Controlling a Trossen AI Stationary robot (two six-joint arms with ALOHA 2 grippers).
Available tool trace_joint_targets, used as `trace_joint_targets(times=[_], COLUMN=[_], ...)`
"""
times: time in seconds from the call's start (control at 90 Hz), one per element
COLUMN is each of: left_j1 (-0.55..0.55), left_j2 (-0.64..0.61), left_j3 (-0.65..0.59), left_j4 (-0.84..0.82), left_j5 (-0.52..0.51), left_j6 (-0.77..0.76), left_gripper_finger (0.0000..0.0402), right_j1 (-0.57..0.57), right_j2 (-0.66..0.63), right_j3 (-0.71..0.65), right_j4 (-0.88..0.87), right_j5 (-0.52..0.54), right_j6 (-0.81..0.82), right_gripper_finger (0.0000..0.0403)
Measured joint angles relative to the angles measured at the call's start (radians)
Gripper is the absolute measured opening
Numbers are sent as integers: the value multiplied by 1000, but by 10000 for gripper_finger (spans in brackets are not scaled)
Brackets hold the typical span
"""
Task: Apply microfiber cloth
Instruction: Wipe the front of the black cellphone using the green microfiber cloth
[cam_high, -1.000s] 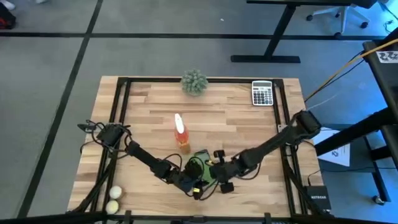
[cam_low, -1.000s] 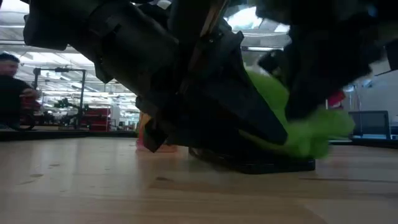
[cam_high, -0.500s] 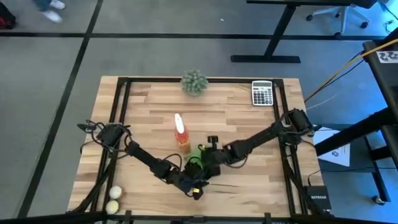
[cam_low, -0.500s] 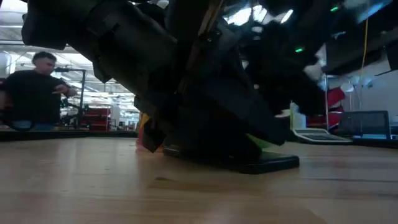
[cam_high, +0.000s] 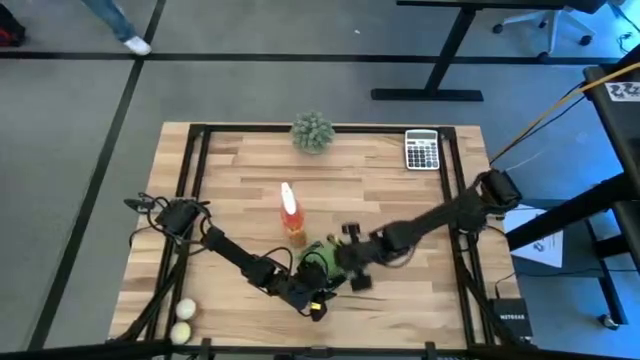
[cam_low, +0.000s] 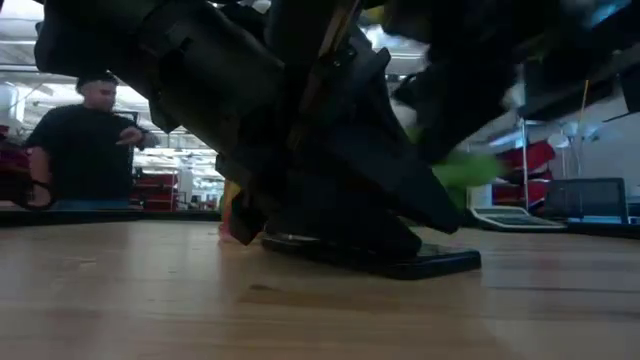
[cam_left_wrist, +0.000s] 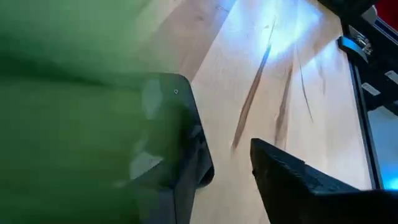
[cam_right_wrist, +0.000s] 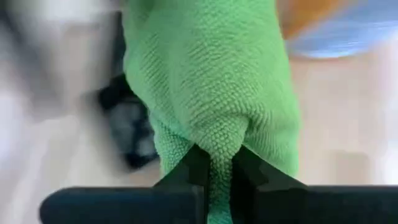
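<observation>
Gripped a fold of the microfiber cloth (cam_right_wrist: 211, 81) tightly in the right hand (cam_right_wrist: 217, 158), with the rest of the green fabric bunched and hanging forward of the pinch. Sat over the near middle of the table (cam_high: 240, 170), just to the right of where it had been half a second earlier, and close to its spot of a second before. Looked, therefore, like the return half of a back-and-forth wipe rather than a withdrawal. Showed the cloth in the low view as only a small green patch, raised above the dark flat slab (cam_low: 420, 262) lying on the wood, where a second earlier much more green had spread down to the slab's far end. Suggested that the rubbing was under way and that contact had been lost at this instant, so the next pass probably called for pressing the fabric down again. Rested the left hand (cam_high: 308, 296) low on the near side of the slab, touching or nearly touching it; its fingers were spread. Left the orange spray bottle (cam_high: 290, 212) upright just beyond the cloth, apparently undisturbed throughout.
</observation>
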Motion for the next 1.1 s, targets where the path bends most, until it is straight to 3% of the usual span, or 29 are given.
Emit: trace_joint_targets(times=[0.233,0.411,0.822,0.989,1.1], left_j1=[0,0,0,0,2], left_j2=[0,0,0,0,-21], left_j3=[0,0,-1,-1,7], left_j4=[4,4,11,23,17], left_j5=[-1,1,2,4,13], left_j6=[0,-3,11,16,9], left_gripper_finger=[131,131,131,131,131], right_j1=[50,-4,-165,-179,-145], right_j2=[110,181,205,202,122], right_j3=[-25,-20,-27,-27,-20], right_j4=[157,232,467,455,362], right_j5=[61,59,112,116,126], right_j6=[2,-34,-151,-135,-123], right_gripper_finger=[10,10,10,10,10])
